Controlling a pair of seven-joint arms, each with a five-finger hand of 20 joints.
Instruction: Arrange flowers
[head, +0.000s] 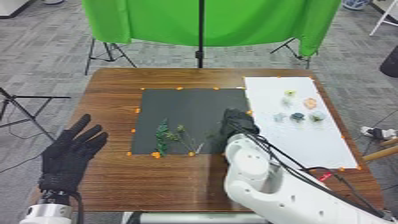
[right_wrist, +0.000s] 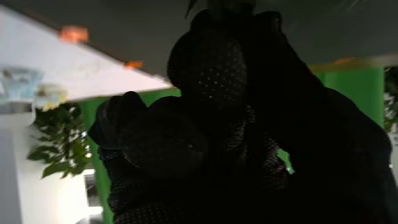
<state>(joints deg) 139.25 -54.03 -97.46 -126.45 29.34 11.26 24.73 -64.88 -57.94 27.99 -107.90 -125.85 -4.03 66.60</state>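
Right hand (head: 235, 121) over dark mat (head: 185, 106), clamped on green sprig (right_wrist: 233, 6). Leafy stems (head: 162, 136) on mat, left of hand; flower heads (head: 298, 117) on white sheet (head: 298, 145), to its right. Left hand (head: 67, 156) beside mat, fingers apart.

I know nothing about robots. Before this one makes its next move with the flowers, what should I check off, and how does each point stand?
1. Green leafy stem lying on the dark mat: ok.
2. Blossoms moved onto the mat: not ok; they lie on the white sheet.
3. Right hand at the mat: ok, it is by the mat's right side.
4. Right hand's hold on a stem: cannot tell.
5. Left hand out of the way: ok, it is left of the mat, fingers straight.
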